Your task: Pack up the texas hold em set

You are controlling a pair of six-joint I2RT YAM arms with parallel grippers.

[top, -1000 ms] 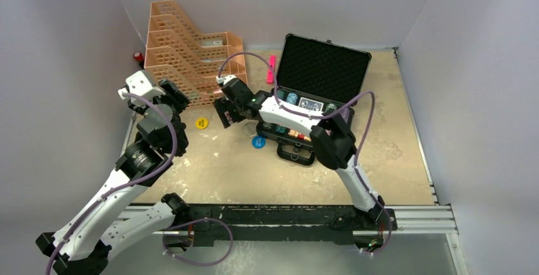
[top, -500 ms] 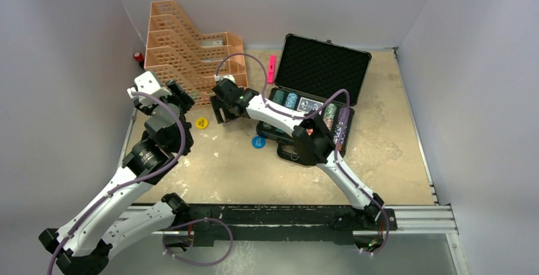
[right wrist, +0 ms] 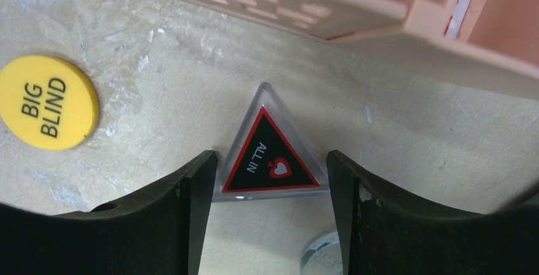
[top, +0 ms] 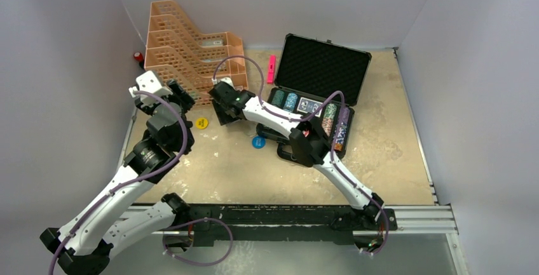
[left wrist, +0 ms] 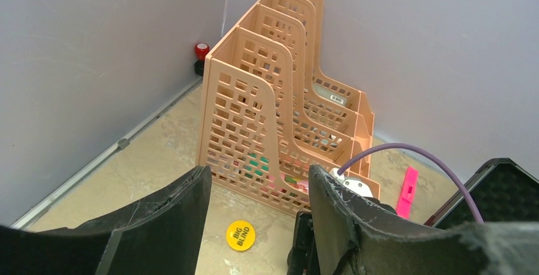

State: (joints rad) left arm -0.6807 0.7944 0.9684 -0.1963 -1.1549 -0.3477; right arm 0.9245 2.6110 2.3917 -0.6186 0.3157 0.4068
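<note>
the right gripper (right wrist: 270, 167) hung low over the table (right wrist: 413, 160). its two black fingers (right wrist: 184, 218) stood a moderate way apart, with the clear triangular all-in marker (right wrist: 270, 154) lying flat between them. the finger edges sat at the triangle's two base corners, touching or all but; whether they pinched it could not be told. its black face, bordered in red, read "all in" beside a small red emblem. off to one side, clear of the fingers, lay the yellow dealer button (right wrist: 47, 103) printed "big blind". beyond both ran the foot of the orange mesh file trays (right wrist: 318, 8). the left gripper (left wrist: 257, 186) hovered above the table with its jaws half spread on nothing. a blue button (top: 258, 141), its print unreadable, lay just beside the open black case (top: 324, 65), where chip stacks (top: 291, 101) sat in the lower half.
</note>
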